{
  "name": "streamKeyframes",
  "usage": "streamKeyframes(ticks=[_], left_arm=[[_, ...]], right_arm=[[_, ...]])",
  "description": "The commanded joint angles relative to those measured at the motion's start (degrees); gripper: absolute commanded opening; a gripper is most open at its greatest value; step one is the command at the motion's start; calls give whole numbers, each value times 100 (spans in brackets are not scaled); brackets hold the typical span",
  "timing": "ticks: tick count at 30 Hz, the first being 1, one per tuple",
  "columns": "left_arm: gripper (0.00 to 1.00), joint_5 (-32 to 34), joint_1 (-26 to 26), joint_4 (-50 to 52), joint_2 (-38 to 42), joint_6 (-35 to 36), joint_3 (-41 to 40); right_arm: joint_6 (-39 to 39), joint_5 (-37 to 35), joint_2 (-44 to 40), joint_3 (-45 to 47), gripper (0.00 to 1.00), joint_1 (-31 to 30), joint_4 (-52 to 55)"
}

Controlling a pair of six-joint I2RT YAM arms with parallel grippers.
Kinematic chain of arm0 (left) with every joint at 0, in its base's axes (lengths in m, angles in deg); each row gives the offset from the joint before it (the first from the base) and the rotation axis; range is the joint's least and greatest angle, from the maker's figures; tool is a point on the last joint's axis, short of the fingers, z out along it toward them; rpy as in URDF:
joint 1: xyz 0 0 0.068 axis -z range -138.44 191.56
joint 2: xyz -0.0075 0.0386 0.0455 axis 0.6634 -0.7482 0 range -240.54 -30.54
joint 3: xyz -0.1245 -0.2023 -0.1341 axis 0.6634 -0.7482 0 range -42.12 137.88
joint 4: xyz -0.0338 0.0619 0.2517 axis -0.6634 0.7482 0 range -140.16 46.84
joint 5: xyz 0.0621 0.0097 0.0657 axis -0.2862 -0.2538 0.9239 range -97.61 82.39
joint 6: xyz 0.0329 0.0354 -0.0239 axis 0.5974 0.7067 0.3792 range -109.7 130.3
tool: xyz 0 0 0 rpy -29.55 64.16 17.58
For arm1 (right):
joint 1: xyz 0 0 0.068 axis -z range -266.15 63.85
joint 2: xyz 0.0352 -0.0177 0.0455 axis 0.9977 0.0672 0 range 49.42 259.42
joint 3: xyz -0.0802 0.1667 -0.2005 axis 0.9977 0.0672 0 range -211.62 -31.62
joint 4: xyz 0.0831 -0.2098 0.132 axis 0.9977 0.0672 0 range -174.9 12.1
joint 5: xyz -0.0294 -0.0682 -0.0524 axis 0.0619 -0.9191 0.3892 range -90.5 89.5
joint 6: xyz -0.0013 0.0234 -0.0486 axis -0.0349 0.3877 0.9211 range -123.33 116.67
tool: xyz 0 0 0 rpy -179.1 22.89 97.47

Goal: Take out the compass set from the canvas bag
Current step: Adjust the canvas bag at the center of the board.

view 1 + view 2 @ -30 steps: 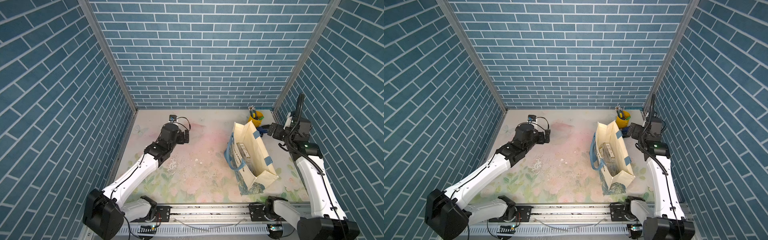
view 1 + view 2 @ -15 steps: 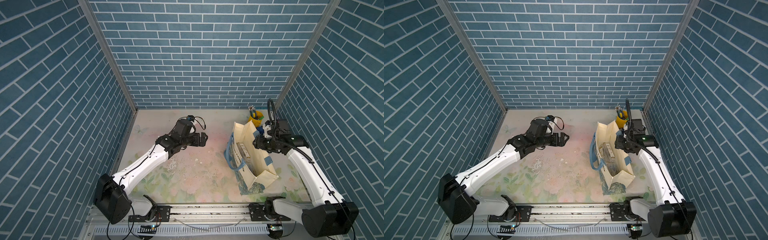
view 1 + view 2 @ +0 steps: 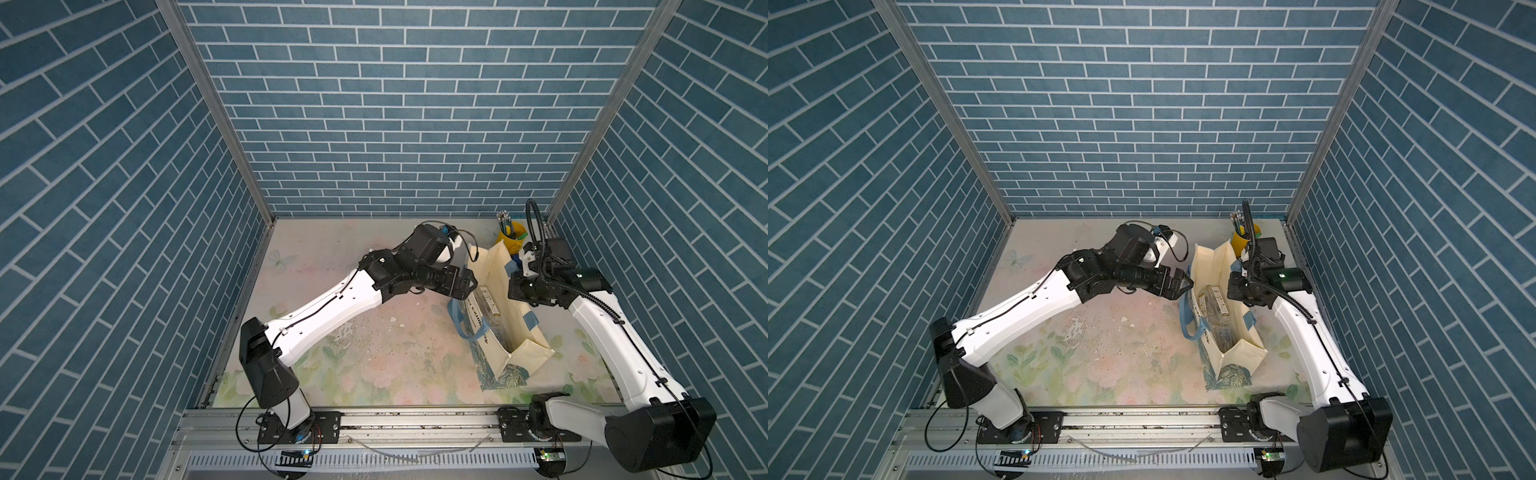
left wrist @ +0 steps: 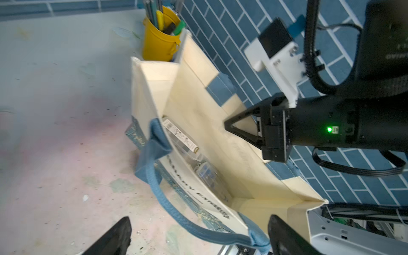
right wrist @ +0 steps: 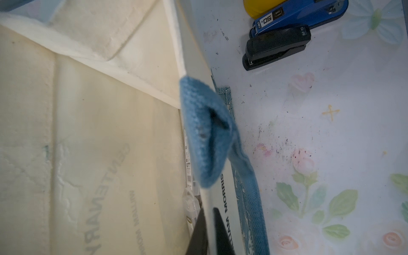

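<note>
Your left pincer [image 3: 466,283] has swung right and stands open beside the canvas bag [image 3: 528,357], at the right of the table [image 3: 353,291]. Your right pincer [image 5: 209,230] has closed on its right wall; the compass set [image 4: 183,141] lies inside.

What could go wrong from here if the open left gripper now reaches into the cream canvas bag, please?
1. The right gripper pinches only the rim of the cream canvas bag; the cloth could slip and the mouth sag.
2. The blue strap handle droops over the wall beside the clear plastic case; the open left gripper might snag it.
3. The yellow pen cup stands right behind the bag; a tug may topple it.
</note>
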Motion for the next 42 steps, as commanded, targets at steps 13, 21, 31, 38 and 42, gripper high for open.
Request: streamKeyframes(ticks=[13,21,31,38,42], left_arm=[[76,-496,76,780,-1943,-827,1295],[36,-240,76,842,-1803,-914,1134],[0,189,55,1108,-1456,-634,1285],[0,472,-184,1664,-1298,-327,1686],[0,497,-538,1801,-964,-105,1540]], right_arm=[[-251,205,-509,535,3,-109,-534],[-185,424,-628,651,0,-117,-561],[-269,707,-495,561,0,-531,-750],[-759,662,-414,390,0,-951,-1063],[-1243,505,-164,451,0,-1389,-1660]])
